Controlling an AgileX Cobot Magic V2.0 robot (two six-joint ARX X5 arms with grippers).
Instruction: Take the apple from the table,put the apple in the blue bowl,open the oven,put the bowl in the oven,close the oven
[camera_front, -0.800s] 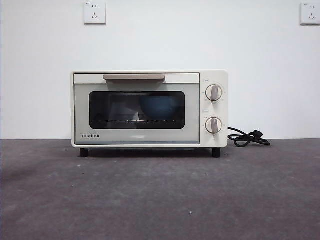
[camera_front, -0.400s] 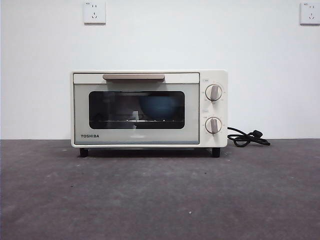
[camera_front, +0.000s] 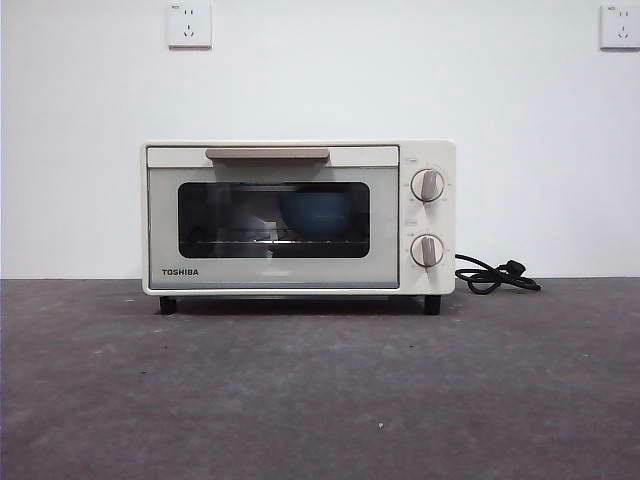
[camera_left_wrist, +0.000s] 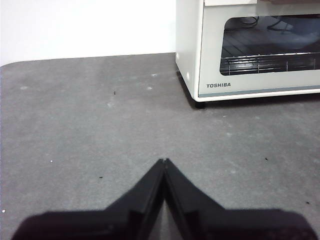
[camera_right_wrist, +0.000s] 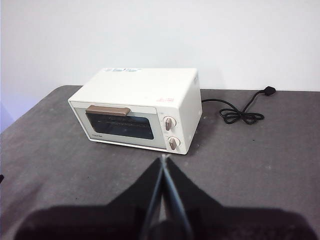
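Oven (camera_front: 298, 218): stands on four short dark feet on the table (camera_front: 320, 390), near the white back wall; long axis runs side to side across the front view; door side faces the front camera squarely.
Oven door: shut flush against the body; tan bar handle (camera_front: 267, 154) lies level along the top edge of the door, parallel to the oven's long axis.
Knobs: two round ones (camera_front: 428, 185) stacked one above the other on the panel beside the door, both pointers close to upright.
Blue bowl (camera_front: 315, 214): inside the oven, seen through the dark window, resting on the wire rack, on the half of the window nearer the knobs; mouth up.
Apple: cannot be made out through the dark glass.
Cord (camera_front: 495, 275): black, lying in a loose loop on the table just beside the knob end of the oven, plug end pointing away from the oven.
Left gripper (camera_left_wrist: 164, 161): hangs above bare table, well apart from the oven; tips pressed together, holding nothing; points past the oven's corner at the end away from the knobs.
Right gripper (camera_right_wrist: 163, 159): high above the table, well apart from the oven, aimed toward its knob end; tips together, holding nothing.
Wall sockets (camera_front: 189, 25): two white plates high on the wall.
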